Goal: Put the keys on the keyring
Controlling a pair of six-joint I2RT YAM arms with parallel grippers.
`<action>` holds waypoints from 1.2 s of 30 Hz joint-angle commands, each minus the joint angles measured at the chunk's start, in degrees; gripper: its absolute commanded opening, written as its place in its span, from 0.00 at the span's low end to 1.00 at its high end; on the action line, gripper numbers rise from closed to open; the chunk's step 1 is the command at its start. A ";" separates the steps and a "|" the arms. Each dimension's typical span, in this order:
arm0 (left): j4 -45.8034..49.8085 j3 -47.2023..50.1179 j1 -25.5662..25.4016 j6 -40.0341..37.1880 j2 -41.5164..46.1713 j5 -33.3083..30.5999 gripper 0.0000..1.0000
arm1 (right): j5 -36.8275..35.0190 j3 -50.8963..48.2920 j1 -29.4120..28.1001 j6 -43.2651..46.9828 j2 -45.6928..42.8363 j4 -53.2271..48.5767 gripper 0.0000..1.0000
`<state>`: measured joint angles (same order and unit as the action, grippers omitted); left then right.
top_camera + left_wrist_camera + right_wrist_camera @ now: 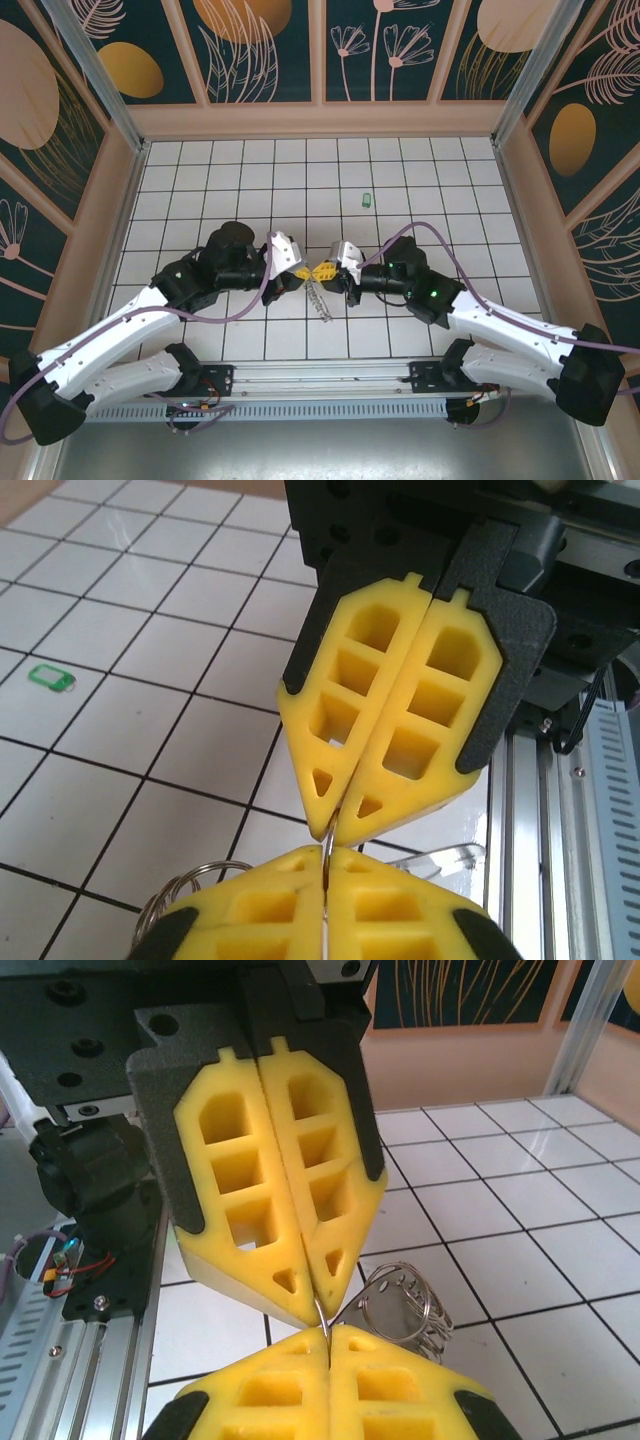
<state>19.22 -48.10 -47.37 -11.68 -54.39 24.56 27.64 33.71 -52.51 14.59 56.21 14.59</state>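
Your left tool (302, 271) and right tool (323, 270) meet tip to tip, both pinching ring (405, 1310); key (366, 200) lies well apart on table (200, 170).

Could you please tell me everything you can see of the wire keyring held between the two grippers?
The thin silvery wire keyring looks like springy metal wound into several loose, splayed loops. One strand is pinched by the shut yellow-fingered left gripper and the shut right gripper, which meet tip to tip. The other loops hang beside and below them above the white tiled table; whether they touch it I cannot tell.
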 commanded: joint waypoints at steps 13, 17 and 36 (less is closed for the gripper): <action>-31.29 15.62 -0.17 14.45 13.91 2.80 0.35 | 9.64 -11.58 4.09 -17.03 -7.25 34.99 0.00; -32.83 16.10 -0.16 15.44 13.44 5.22 0.32 | 7.74 -13.83 4.08 -21.70 -5.02 45.46 0.00; -40.74 15.39 -0.09 16.18 7.82 9.23 0.33 | 6.76 -17.19 3.91 -29.62 3.29 64.81 0.00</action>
<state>-17.45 -32.40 -47.37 3.36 -46.37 31.70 35.44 17.04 -48.73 -13.80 59.05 72.44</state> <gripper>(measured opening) 0.328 0.039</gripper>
